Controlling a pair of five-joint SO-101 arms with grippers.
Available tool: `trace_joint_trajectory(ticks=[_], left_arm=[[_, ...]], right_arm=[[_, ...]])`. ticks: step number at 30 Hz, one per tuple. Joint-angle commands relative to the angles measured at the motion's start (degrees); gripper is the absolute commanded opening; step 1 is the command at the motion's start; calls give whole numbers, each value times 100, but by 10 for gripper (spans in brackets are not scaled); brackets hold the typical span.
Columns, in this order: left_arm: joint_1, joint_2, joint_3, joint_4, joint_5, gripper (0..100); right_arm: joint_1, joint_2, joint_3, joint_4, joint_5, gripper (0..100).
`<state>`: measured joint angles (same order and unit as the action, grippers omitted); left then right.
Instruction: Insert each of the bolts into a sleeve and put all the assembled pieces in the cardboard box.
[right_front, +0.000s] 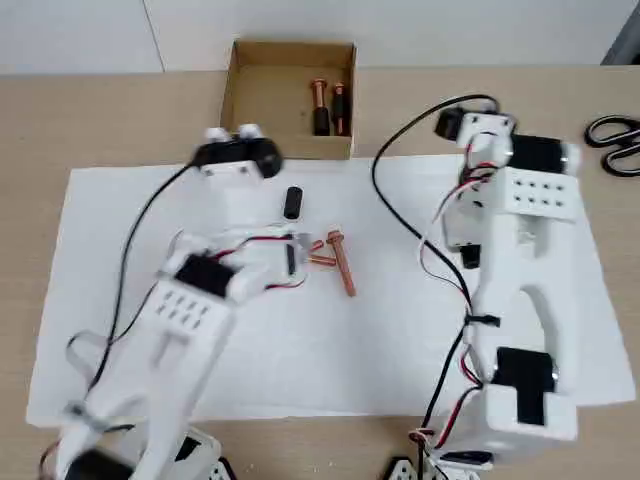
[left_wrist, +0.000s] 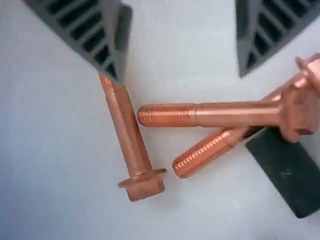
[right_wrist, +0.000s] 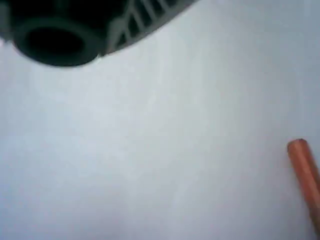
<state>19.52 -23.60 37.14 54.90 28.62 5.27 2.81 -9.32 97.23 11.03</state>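
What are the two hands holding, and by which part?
The left hand is open above the bolts, holding nothing. The right hand seems to grip a black sleeve across its side, open end showing.

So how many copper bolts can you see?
5. Three bolts lie on the white paper under the left gripper; two lie in the cardboard box, each in a black sleeve. Others may hide beneath the arms.

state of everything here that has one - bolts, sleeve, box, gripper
three copper hex-flange bolts: lying loose on the white paper, unsleeved
black cylindrical sleeve: lying on the paper, no bolt in it
brown cardboard box: open, holding two sleeved bolts
left gripper: open, above the loose bolts
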Motion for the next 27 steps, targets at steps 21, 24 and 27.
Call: trace_joint_trajectory(ticks=[21,24,27], left_arm=[[501,2611,-892,-1591,1169,141],[519,2760,-892,-1820,1169,141],[642,2831,-892,-2004,1169,141]], right_arm=[[180,-532,536,-435,-88,5],[171,-532,545,-488,-132,5],[171,-532,554,-497,-132,5]])
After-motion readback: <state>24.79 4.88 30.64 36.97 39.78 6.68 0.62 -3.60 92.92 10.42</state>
